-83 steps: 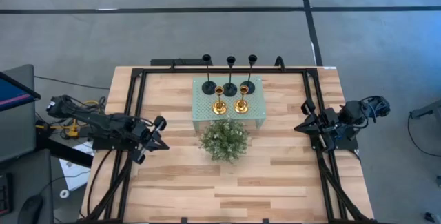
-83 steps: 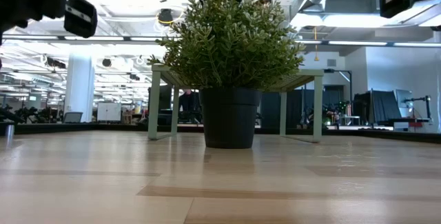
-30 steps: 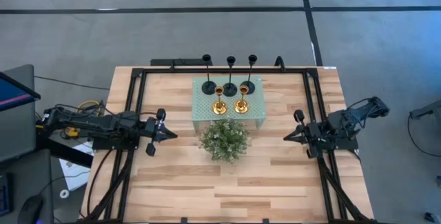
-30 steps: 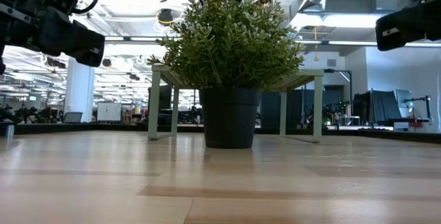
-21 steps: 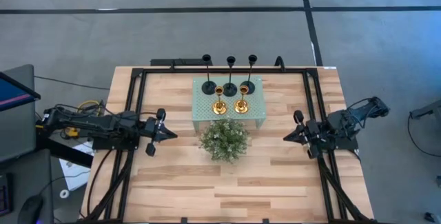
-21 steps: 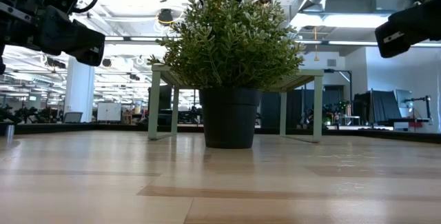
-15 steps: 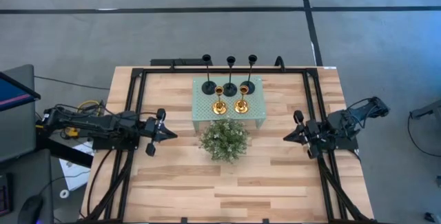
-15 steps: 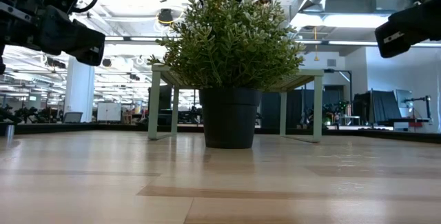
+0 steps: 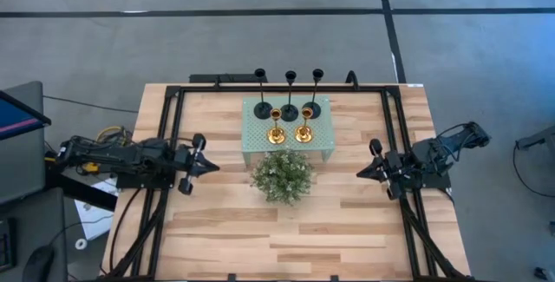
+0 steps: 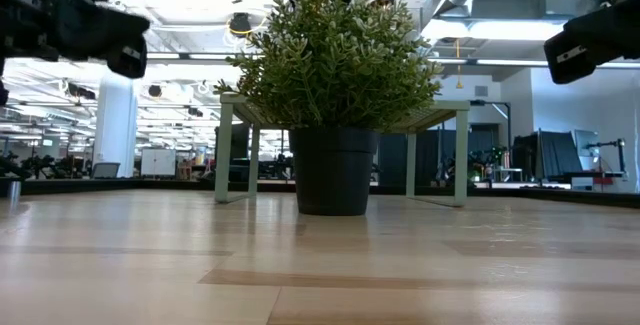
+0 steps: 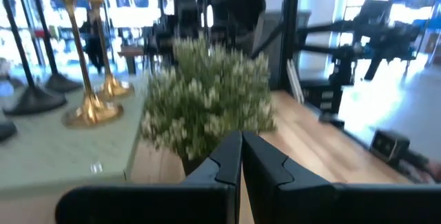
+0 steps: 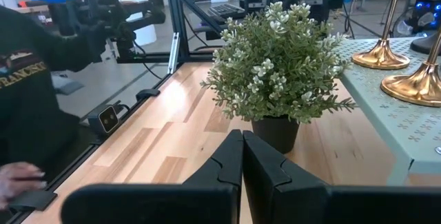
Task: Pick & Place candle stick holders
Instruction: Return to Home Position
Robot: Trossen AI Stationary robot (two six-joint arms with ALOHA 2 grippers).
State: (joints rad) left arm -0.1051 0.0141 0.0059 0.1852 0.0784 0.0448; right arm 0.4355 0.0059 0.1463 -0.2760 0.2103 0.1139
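The left gripper [image 9: 208,166] hovers over the left side of the table [image 9: 347,230], its fingers [image 11: 224,165] pressed together and holding nothing. In the middle, the pale green shelf [image 9: 254,147] carries three black candle stick holders [image 9: 289,113] in a back row and two gold candle stick holders [image 9: 276,134] side by side in front. The plant [image 9: 282,176] stands just in front of the shelf. The right gripper [image 9: 362,173] hovers over the table's right side, closed and empty
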